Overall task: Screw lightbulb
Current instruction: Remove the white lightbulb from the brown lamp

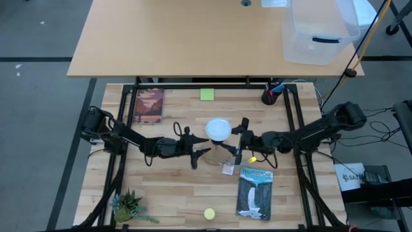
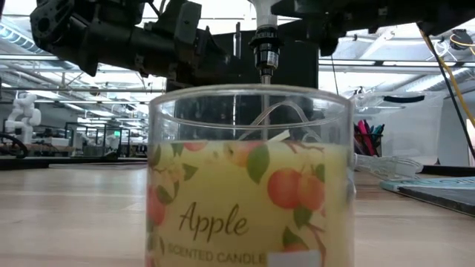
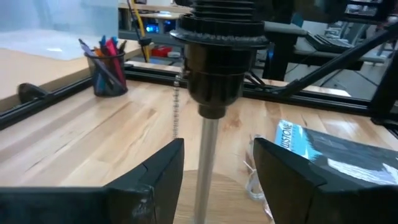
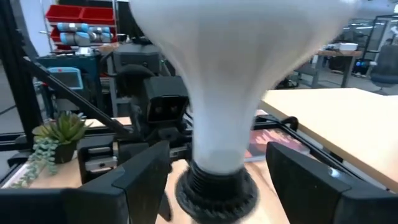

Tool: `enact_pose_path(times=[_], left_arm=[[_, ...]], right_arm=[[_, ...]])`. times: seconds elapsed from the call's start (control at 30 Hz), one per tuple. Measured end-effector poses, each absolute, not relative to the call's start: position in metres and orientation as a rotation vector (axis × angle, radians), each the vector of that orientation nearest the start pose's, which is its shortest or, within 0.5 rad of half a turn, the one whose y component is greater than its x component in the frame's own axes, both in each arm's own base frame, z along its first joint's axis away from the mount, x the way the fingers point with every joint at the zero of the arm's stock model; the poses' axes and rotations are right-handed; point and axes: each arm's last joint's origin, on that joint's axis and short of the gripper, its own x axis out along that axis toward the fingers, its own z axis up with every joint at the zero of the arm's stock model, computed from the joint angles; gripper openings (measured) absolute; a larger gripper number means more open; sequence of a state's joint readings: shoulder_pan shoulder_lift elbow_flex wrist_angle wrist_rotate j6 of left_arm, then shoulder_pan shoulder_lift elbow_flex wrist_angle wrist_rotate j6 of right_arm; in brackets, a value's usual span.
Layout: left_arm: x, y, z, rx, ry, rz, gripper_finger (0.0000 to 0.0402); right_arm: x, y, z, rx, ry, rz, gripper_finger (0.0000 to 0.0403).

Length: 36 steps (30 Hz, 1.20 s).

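The lightbulb (image 4: 233, 81) sits in the black socket (image 4: 216, 190). My right end effector (image 4: 217, 180) is open around its neck, my left end effector (image 3: 214, 180) open around the lamp stem (image 3: 207, 168). I judge I must close and twist next.

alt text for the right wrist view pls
A white bulb fills the frame, its neck seated in a black socket, with the right tool open, one finger on each side of the neck. Behind stand the left arm, a small plant and a light wooden table.
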State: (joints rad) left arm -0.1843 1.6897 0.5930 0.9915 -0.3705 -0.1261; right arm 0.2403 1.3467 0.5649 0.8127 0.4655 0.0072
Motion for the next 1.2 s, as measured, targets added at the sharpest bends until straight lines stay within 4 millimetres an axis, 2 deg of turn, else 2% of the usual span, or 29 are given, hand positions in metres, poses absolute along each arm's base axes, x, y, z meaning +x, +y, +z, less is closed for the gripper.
enact_pose_path(times=[0.17, 0.47, 1.0, 1.2], left_arm=[[0.307, -0.045, 0.165, -0.097, 0.083, 0.234, 0.0199], [0.307, -0.045, 0.166, -0.101, 0.078, 0.231, 0.0199], [0.308, -0.046, 0.167, -0.126, 0.066, 0.207, 0.0199], [0.311, -0.048, 0.164, -0.147, 0.066, 0.232, 0.0202]], right_arm=[[0.277, 0.049, 0.232, 0.012, -0.015, -0.244, 0.026], [0.291, 0.044, 0.244, -0.006, -0.047, -0.212, 0.0252], [0.295, 0.026, 0.244, 0.005, -0.049, -0.118, 0.0158], [0.295, 0.026, 0.244, -0.004, -0.048, -0.118, 0.0158]])
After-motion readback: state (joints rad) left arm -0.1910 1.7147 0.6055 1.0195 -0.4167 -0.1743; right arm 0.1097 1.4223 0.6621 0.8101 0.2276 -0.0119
